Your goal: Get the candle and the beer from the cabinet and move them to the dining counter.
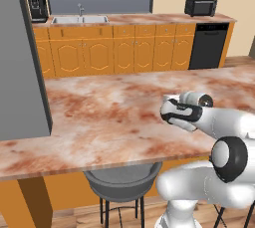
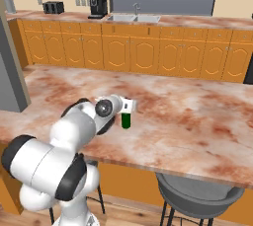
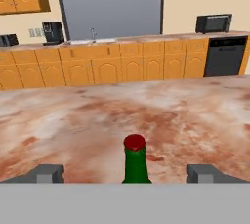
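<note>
The tool (image 3: 125, 173) stood spread wide, its fingertips (image 3: 48, 173) well apart on either side of the beer bottle (image 3: 135, 162) and touching nothing. The bottle (red cap up, upright) stood on the marbled worktop (image 2: 197, 121), near its front edge, just under the tool (image 2: 127, 106).

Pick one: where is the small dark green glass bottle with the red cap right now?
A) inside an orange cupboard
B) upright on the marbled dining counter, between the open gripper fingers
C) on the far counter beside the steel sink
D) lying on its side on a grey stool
B. The dark green glass bottle stands upright on the marbled dining counter, and the gripper fingers sit wide apart on either side without touching it.
</note>
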